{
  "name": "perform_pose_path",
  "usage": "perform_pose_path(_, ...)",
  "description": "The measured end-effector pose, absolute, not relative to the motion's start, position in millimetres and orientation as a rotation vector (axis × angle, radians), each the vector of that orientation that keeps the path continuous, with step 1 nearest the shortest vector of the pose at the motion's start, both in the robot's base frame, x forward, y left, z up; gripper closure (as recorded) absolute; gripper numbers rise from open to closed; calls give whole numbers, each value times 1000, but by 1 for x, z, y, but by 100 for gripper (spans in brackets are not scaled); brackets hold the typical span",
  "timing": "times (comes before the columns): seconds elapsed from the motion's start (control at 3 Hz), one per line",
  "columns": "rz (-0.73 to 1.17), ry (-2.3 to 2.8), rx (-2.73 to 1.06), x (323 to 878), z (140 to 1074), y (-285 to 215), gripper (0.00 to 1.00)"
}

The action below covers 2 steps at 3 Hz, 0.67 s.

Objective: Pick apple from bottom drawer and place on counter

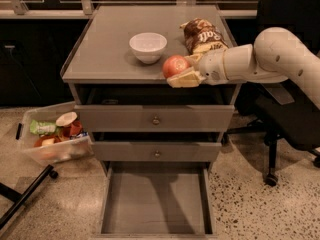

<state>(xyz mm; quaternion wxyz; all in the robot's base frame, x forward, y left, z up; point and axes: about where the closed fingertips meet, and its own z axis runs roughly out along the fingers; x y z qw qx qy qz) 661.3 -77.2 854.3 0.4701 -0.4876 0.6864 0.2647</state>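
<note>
On the floor at far left sits a clear plastic bin (52, 144) holding mixed food items. Beside it stands the cabinet, its matte grey counter (105, 54) carrying a white bowl (148, 46) near the middle. Below the counter are two closed drawer fronts (125, 119), each with a small round knob, and under them the bottom drawer (155, 204) is pulled out toward the camera, its flat grey floor showing.

Right of the bowl, at the counter's front edge, is the apple (176, 66) — round, reddish-pink, with a paler yellowish patch on its top, and smaller than the bowl. The gripper (182, 72) is clenched on the apple, one pale finger under it and the other behind its right side. Whether the fruit touches the counter top cannot be told.

Just behind the gripper lies a brown-and-yellow chip bag (202, 35) on the counter's right part. The white arm (270, 59) reaches in from the right, in front of a dark office chair (292, 124).
</note>
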Motion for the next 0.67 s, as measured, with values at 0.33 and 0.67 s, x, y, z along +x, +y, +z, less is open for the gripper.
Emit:
perform_pose_path(0.33,654,1782,-1065,680,850,-91,100)
perform_pose_path(0.67,618,1829,-976,693,853,-101,100)
